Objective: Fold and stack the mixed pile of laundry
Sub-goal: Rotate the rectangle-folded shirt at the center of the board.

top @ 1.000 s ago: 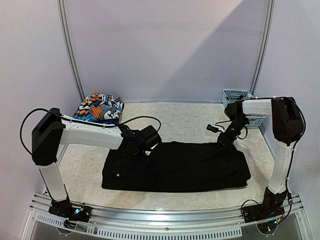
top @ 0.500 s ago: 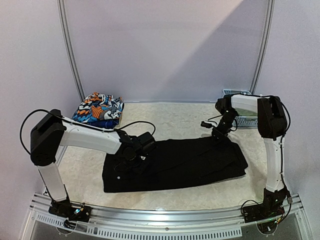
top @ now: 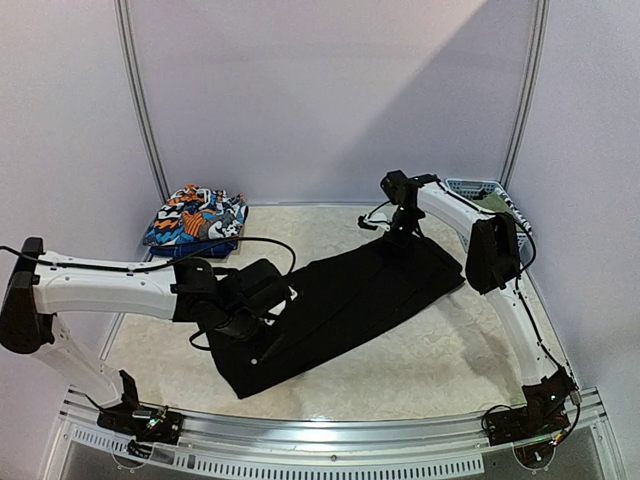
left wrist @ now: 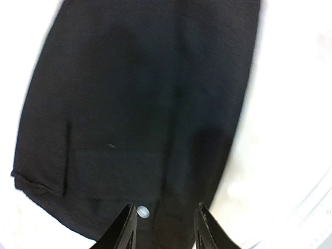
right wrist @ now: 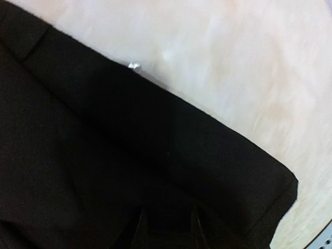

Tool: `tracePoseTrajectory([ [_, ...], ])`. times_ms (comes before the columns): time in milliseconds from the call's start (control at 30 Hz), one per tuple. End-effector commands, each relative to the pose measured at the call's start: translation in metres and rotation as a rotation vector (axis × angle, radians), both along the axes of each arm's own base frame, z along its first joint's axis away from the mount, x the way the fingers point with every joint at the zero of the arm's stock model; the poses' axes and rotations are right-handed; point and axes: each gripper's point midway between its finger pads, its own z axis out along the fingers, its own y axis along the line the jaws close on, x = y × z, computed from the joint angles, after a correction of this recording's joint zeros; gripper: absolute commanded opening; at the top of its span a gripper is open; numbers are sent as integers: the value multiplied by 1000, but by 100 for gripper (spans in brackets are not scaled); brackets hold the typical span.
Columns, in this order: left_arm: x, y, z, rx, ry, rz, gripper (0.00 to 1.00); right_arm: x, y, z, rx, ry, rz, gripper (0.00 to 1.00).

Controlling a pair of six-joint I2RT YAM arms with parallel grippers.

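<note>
Top external view gives us the bench [top: 430, 365], with the long black trousers [top: 350, 300] spread flat across its middle, running diagonally from 7 o'clock to 1 o'clock. We see the orange-blue-white print [top: 195, 218] folded at 10 o'clock and the lattice basket [top: 470, 188] at 2 o'clock. The left end effector [top: 245, 325] opens above the trousers' 7 o'clock end beside a pale button [left wrist: 142, 211]; the right end effector [top: 400, 232] releases the 1 o'clock end.

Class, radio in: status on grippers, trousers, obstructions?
Left gripper, right gripper opening over black trousers, opposite ends. Trousers diagonal on table. Print stack, basket clear.
</note>
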Motion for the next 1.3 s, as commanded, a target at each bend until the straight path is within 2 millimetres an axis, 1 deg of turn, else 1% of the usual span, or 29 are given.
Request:
tracePoseTrajectory([
  [0, -37, 12, -20, 107, 90, -127, 40, 26, 29, -3, 83, -118, 18, 33],
  [33, -39, 12, -22, 115, 97, -131, 40, 21, 35, 12, 131, -112, 11, 35],
  [67, -41, 12, -25, 123, 103, -139, 40, 17, 40, 35, 180, -114, -4, 37],
  [100, -43, 11, -28, 130, 106, -149, 41, 13, 42, 71, 228, -145, -9, 39],
  [133, -44, 10, -30, 137, 109, -157, 41, 8, 41, 86, 254, -151, -26, 43],
  [167, -45, 9, -34, 143, 120, -167, 41, 3, 40, 114, 287, -186, -39, 47],
  [200, -47, 7, -39, 150, 133, -177, 41, -4, 37, 126, 304, -200, -47, 51],
  [233, -49, 6, -44, 158, 147, -188, 41, -14, 33, 163, 344, -253, -53, 54],
  [267, -51, 5, -50, 167, 165, -196, 41, -22, 29, 174, 358, -271, -59, 59],
  [333, -54, 2, -61, 186, 193, -208, 41, -44, 20, 215, 413, -328, -71, 65],
  [367, -56, 1, -66, 197, 200, -212, 41, -54, 16, 215, 414, -316, -76, 66],
  [400, -56, 1, -71, 213, 203, -213, 41, -64, 11, 219, 420, -309, -84, 67],
  [500, -50, 6, -82, 274, 189, -182, 40, -90, -3, 203, 435, -216, -132, 67],
  [567, -46, 5, -85, 305, 175, -170, 36, -105, -11, 182, 479, -106, -205, 68],
  [600, -45, 5, -87, 317, 171, -168, 32, -114, -16, 165, 489, -44, -237, 68],
  [700, -44, -1, -93, 341, 172, -178, 19, -135, -25, 130, 505, 82, -315, 69],
  [800, -47, -13, -98, 328, 187, -205, 1, -152, -36, 101, 464, 154, -351, 70],
  [833, -49, -18, -99, 313, 195, -214, 0, -156, -39, 94, 458, 184, -366, 70],
  [933, -55, -36, -99, 250, 224, -239, 0, -163, -54, 70, 434, 274, -450, 70],
  [1000, -61, -51, -96, 193, 254, -260, 0, -162, -66, 54, 385, 288, -491, 70],
  [1067, -66, -64, -93, 162, 271, -281, 0, -162, -73, 40, 335, 303, -508, 70],
  [1133, -72, -75, -90, 142, 294, -304, 0, -160, -78, 21, 280, 325, -518, 70],
  [1167, -74, -79, -89, 136, 304, -313, 0, -159, -79, 15, 264, 334, -523, 70],
  [1267, -79, -86, -85, 127, 321, -328, 0, -156, -79, -8, 227, 384, -538, 69],
])
